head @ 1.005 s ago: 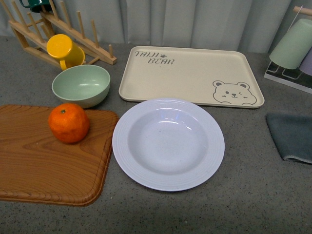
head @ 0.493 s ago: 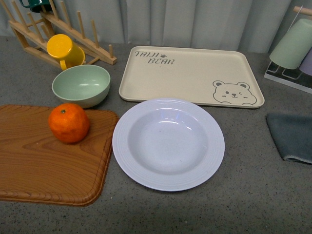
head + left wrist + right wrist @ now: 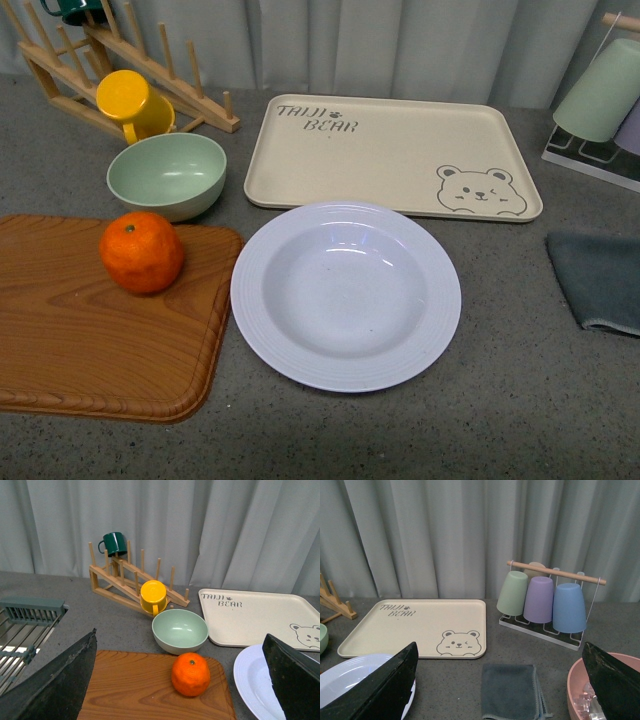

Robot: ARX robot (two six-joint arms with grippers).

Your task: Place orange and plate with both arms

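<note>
The only writing that can be read is on the beige tray [image 3: 400, 155]. In its far left corner, slanted dark capitals [image 3: 316, 118] spell "TAIJI", followed by a small paw print, with "BEAR" on a second line below and a little to the right. The same two words can be read on the tray in both wrist views, and in the tray's near right corner there is a dark line drawing of a winking bear's face [image 3: 480, 190].
</note>
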